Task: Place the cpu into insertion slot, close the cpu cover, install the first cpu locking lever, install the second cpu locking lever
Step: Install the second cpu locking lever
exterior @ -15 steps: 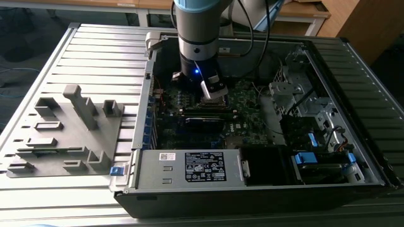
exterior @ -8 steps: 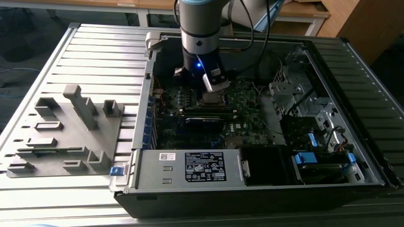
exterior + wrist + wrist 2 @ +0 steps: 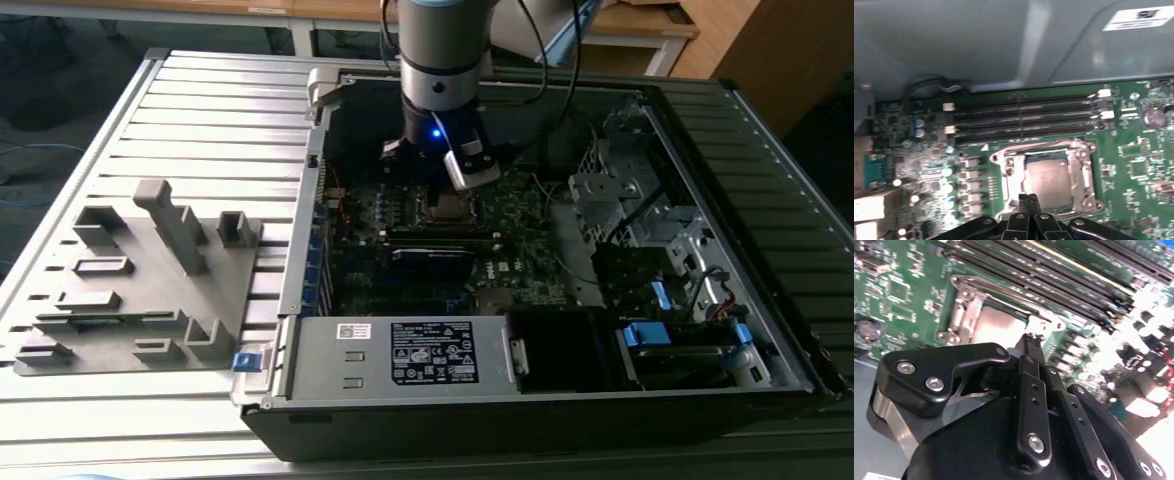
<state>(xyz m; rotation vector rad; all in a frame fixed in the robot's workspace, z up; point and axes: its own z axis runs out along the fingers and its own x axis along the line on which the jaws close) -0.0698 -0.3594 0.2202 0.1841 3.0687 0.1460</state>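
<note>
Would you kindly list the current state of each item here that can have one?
cpu: seated in the socket, metal top showing.
cpu cover: closed down flat around the cpu.
claw: fingers shut together, holding nothing, at the socket's edge.
computer case: lying on its side, side panel off, motherboard exposed.
memory slots: partly filled.

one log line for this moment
gripper: shut, at socket edge | cpu: in socket | cpu cover: closed over cpu

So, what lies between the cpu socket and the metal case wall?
In the first wrist view, the dark memory slots run across the green board between the cpu, under its cpu cover, and the grey case wall.
</note>
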